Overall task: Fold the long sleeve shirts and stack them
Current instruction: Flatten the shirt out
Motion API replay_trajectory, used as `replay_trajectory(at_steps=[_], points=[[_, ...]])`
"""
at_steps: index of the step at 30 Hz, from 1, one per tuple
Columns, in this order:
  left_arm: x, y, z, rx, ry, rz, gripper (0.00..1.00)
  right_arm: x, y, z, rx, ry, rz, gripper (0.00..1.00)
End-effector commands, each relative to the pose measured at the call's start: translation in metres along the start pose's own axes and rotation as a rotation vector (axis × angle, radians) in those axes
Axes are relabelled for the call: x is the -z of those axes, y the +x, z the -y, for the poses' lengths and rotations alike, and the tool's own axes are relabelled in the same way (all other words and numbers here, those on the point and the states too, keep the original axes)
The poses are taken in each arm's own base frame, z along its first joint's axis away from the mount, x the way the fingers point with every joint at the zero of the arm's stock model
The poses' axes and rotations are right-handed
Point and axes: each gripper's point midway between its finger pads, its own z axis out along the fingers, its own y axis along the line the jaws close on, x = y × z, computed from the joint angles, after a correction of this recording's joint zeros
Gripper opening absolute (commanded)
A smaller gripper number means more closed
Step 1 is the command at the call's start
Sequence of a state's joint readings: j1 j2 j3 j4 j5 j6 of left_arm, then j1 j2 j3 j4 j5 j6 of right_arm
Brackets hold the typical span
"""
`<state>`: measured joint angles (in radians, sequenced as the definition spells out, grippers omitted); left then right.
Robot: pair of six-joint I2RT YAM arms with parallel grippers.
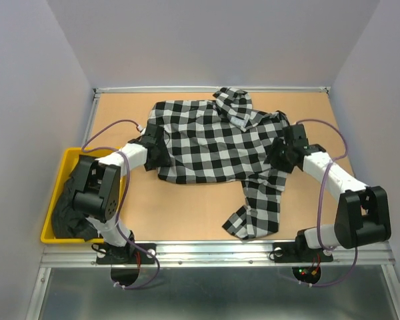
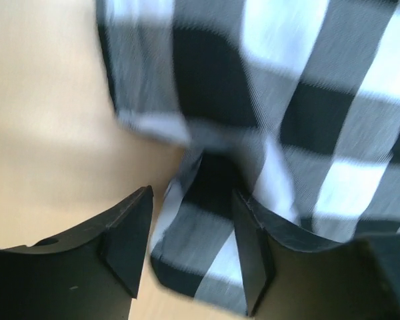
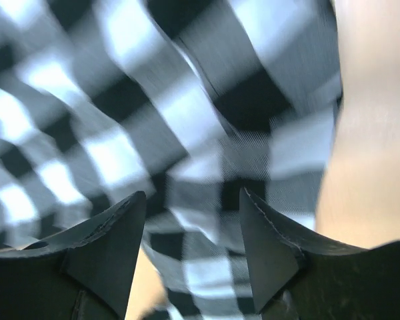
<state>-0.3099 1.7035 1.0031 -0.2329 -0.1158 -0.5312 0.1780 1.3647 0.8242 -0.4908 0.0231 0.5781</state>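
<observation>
Checked shirt [image 1: 213, 143] lies spread out, left fingers [image 2: 130, 233] and right fingers [image 3: 267, 247] parted astride its edges.

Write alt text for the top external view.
A black-and-white check shirt lies spread on the table, one sleeve trailing toward the near edge. The left gripper and right gripper sit at its sides. A yellow bin holds a black shirt.
</observation>
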Motion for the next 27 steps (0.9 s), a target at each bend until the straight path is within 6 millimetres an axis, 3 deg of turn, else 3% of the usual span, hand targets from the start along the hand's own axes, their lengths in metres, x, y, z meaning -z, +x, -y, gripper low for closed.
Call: replay_trajectory(at_steps=[1,2,5,11,15,20,25,27], points=[[0.034,0.024,-0.019,0.012,0.008,-0.036,0.68,0.024,-0.078,-0.031,0.067,-0.017,0.187,0.63],[0.036,0.035,-0.021,0.014,0.019,-0.056,0.7,0.017,-0.083,-0.032,0.072,-0.006,0.179,0.63],[0.043,0.039,-0.02,0.035,0.049,-0.049,0.72,0.011,-0.106,-0.036,0.074,0.018,0.212,0.62],[0.035,0.062,-0.016,0.049,0.095,-0.12,0.74,-0.018,-0.133,-0.047,0.099,0.004,0.218,0.58],[0.032,0.074,-0.014,0.068,0.124,-0.147,0.74,-0.034,-0.137,-0.062,0.123,-0.05,0.197,0.57],[0.026,0.076,-0.011,0.094,0.137,-0.141,0.74,-0.047,-0.138,-0.083,0.139,-0.155,0.175,0.56],[0.018,0.075,-0.009,0.119,0.125,-0.144,0.65,-0.07,-0.129,-0.086,0.125,-0.179,0.144,0.56],[0.012,0.078,-0.013,0.119,0.102,-0.155,0.54,-0.075,-0.129,-0.085,0.116,-0.175,0.149,0.56]])
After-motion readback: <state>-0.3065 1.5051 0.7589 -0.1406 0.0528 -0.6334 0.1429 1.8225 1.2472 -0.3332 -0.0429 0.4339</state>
